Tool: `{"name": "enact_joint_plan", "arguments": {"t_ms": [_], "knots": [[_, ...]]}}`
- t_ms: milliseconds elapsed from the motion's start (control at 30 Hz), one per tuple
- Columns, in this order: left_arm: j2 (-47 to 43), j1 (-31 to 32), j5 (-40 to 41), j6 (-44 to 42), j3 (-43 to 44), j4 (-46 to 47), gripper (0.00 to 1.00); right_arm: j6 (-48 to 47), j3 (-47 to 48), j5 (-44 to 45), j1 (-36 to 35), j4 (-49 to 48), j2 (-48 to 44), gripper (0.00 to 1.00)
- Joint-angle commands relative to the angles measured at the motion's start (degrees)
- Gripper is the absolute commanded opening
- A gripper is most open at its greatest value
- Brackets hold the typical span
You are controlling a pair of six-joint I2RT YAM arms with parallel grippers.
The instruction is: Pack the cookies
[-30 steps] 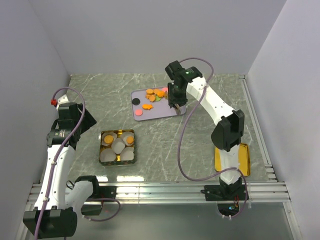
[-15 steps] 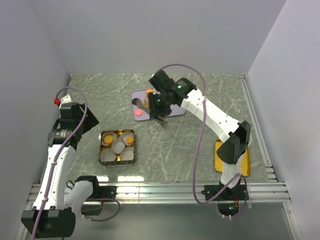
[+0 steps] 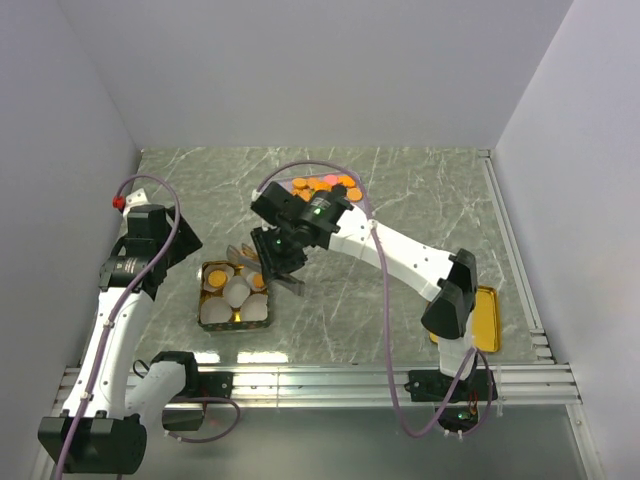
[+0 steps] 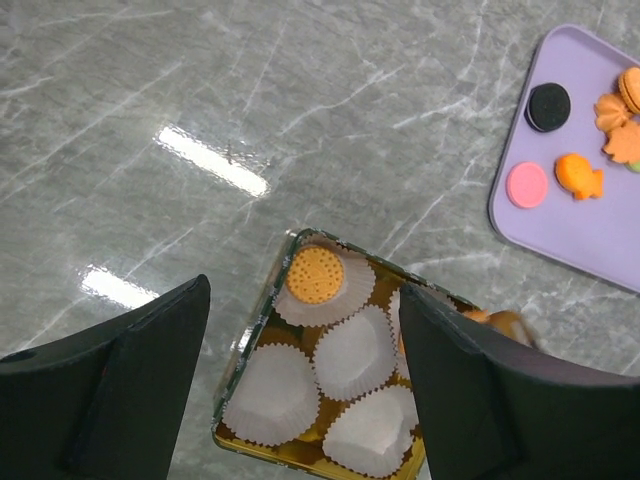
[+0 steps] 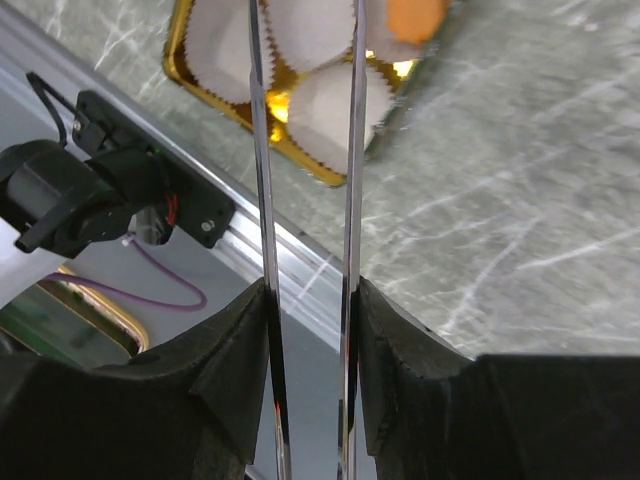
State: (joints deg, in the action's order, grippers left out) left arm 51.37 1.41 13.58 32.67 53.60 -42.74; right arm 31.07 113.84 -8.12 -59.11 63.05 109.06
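Several cookies [image 3: 325,185], mostly orange, lie on a purple tray [image 4: 600,230] at the back; among them are a black disc [image 4: 548,106], a pink disc [image 4: 527,185] and an orange fish shape [image 4: 578,176]. A gold tin [image 4: 250,335] holds white paper cups, one with a round orange cookie [image 4: 315,275]. My right gripper [image 5: 310,300] is shut on metal tongs [image 5: 262,150] that reach over the tin [image 3: 207,323]. A blurred orange piece [image 4: 485,318] shows at the tin's right edge near the tong tips. My left gripper [image 4: 305,300] hangs open to the left of the tin.
A gold lid [image 3: 487,318] lies at the right, beside the right arm's base. The aluminium rail [image 5: 300,270] runs along the near table edge, close to the tin. Grey walls close in the left, back and right sides.
My right arm has swung from the purple tray leftward and nearer, bringing the tongs over the tin. The left arm has hardly moved.
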Motion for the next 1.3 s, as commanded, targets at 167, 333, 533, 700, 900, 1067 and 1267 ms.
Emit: {"name": "enact_joint_plan", "arguments": {"t_ms": [167, 333, 533, 700, 900, 1067, 1267], "knots": [[-0.84, 0.7, 3.38, 1.52, 0.8, 0.02, 0.89, 1.8, 1.83, 0.74, -4.61, -1.87, 2.74, 0.4], [-1.28, 0.88, 3.64, 1.7, 0.54, 0.03, 0.92, 1.8, 0.07, 2.14, -6.27, -1.7, 3.36, 0.39], [-1.63, 0.88, 3.82, 1.79, 0.36, 0.03, 0.93, 2.15, -1.25, 3.72, -6.45, -1.61, 3.53, 0.42], [-1.72, 0.88, 3.82, 1.79, 0.36, 0.11, 0.93, 2.41, -2.04, 3.99, -6.45, -1.7, 3.71, 0.47], [-1.98, 0.88, 3.99, 1.79, 0.27, 0.2, 0.93, 1.98, -2.39, 4.43, -6.46, -1.7, 3.88, 0.53], [-1.98, 0.88, 3.64, 1.61, 0.27, 0.29, 0.92, 1.98, -1.96, 5.22, -6.54, -1.79, 4.59, 0.54], [-1.8, 0.88, 3.64, 1.61, 0.36, 0.2, 0.93, 2.07, 1.9, 6.1, -6.37, -0.38, 5.2, 0.54]]}}
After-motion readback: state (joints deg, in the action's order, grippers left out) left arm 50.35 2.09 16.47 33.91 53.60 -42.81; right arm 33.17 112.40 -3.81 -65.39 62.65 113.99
